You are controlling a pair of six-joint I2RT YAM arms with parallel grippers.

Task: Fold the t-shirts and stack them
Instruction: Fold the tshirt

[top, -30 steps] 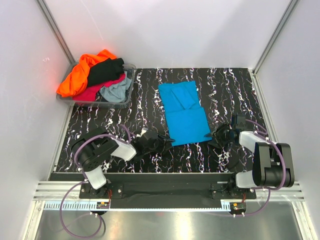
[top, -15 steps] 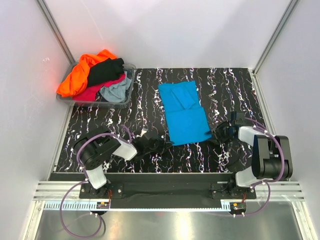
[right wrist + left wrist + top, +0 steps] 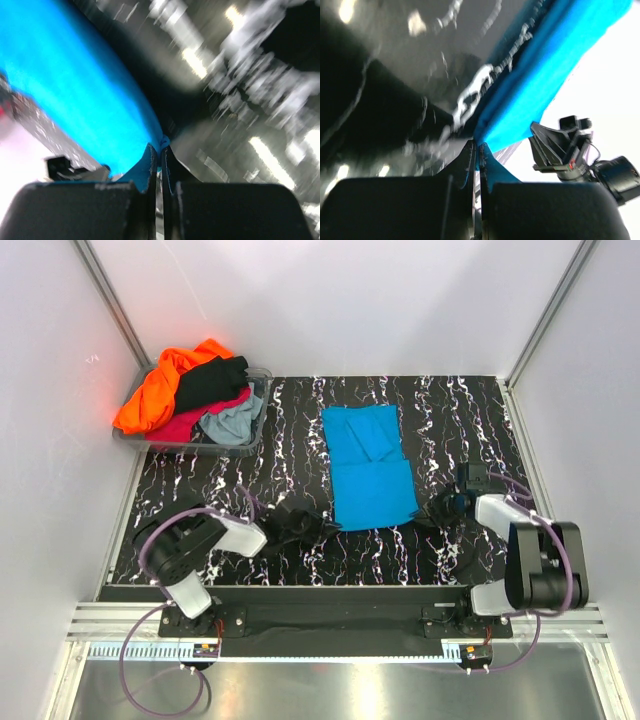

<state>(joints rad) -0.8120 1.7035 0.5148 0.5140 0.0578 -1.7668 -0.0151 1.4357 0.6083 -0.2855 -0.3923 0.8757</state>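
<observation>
A turquoise-blue t-shirt [image 3: 370, 468] lies folded lengthwise on the black marbled table, in the middle. My left gripper [image 3: 325, 527] is at its near left corner, shut on the cloth edge [image 3: 492, 142]. At the near right corner my right gripper [image 3: 428, 513] is also shut on the blue cloth [image 3: 100, 105]. In each wrist view the jaws pinch a thin fold of blue fabric. Orange [image 3: 150, 395], black [image 3: 210, 380], crimson [image 3: 185, 425] and grey [image 3: 232, 420] t-shirts lie heaped in the bin at the far left.
A clear plastic bin [image 3: 252, 436] stands at the table's far left corner. White walls and metal posts close in the table on three sides. The right gripper's body [image 3: 560, 145] shows across the shirt in the left wrist view.
Both grippers have closed on the near corners of the blue t-shirt. The shirt's near edge has shifted slightly to the left and squared up.
</observation>
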